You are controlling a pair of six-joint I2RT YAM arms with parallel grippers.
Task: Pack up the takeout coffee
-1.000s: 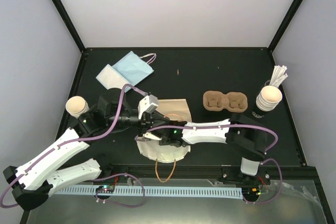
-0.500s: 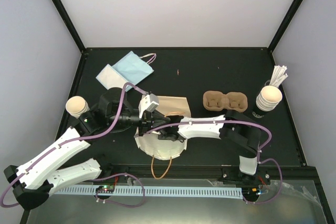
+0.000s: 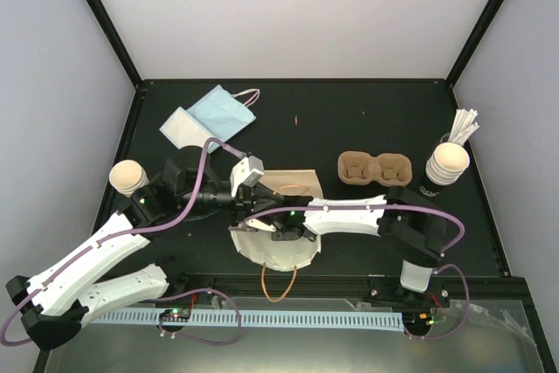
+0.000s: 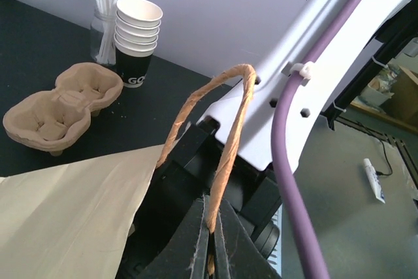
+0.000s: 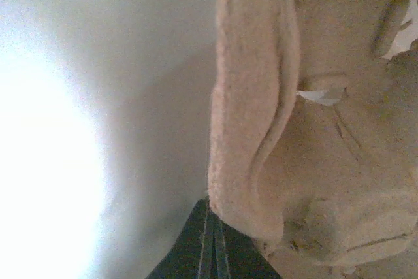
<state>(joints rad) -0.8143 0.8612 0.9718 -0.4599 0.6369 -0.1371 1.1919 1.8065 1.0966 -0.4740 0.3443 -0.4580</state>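
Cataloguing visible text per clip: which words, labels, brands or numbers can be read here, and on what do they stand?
"GO": white letters on the black bottom cup of the nested cup stack, left wrist view; any further letters unreadable.
No print shows on the paper bag, the pulp carrier or the single cup.

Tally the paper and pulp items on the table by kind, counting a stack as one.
Single cup: 1
Cup stack: 1
Pulp carrier: 1
Handled bags: 2, cream open bag, blue flat bag
White flat pack: 1
Total: 6
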